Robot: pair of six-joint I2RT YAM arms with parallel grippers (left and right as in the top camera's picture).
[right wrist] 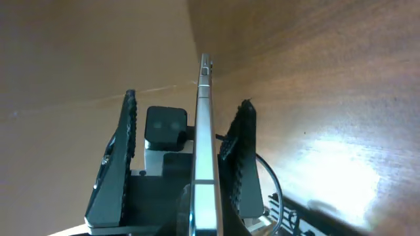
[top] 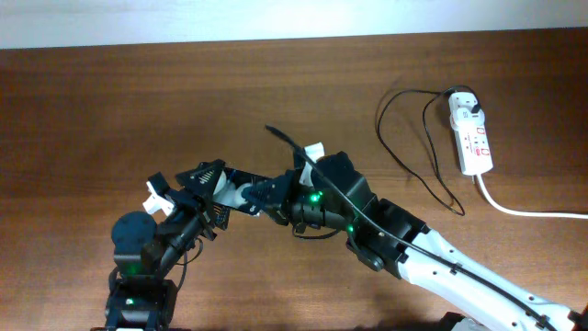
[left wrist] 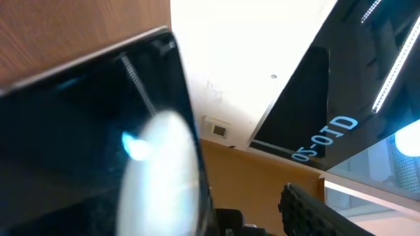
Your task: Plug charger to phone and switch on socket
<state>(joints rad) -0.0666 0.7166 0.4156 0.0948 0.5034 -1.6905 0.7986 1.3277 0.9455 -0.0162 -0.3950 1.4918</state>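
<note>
Phone (left wrist: 79,131) logged nearest the lens: glossy black face across the left half of the left wrist view, tilted, bright reflections on it, wooden table (left wrist: 59,26) behind. Spotted only one ribbed pad (left wrist: 308,210) of the left gripper there, low right, apart from the phone face. Checked overhead for the left gripper (top: 220,193): fingers spread, pointed at the phone's end, no clamp seen. Found the right gripper (right wrist: 188,101) pinching the phone edge-on, thin rim upright between the two ribbed fingers, apparently raised off the table. Placed both grippers mid-table, nose to nose, phone between them.

Located the socket (top: 470,138) at far right of the table, well apart from both arms, thick white cord trailing off to the right. Noted the charger (top: 464,101) with its white adapter seated at the socket's top end, black cable looped loose on the table left of the strip. Could not make out the connector tip. Could not read the switch position.

Judged step in hand: phone pickup with regrasp or handover between arms, ahead of any plugging. Judged next need: one firm hold on the phone with the port end exposed, other gripper freed to fetch the connector tip from the loop near the socket, then square alignment with the port. Flagged risk: slip of the glossy phone during the swap.
</note>
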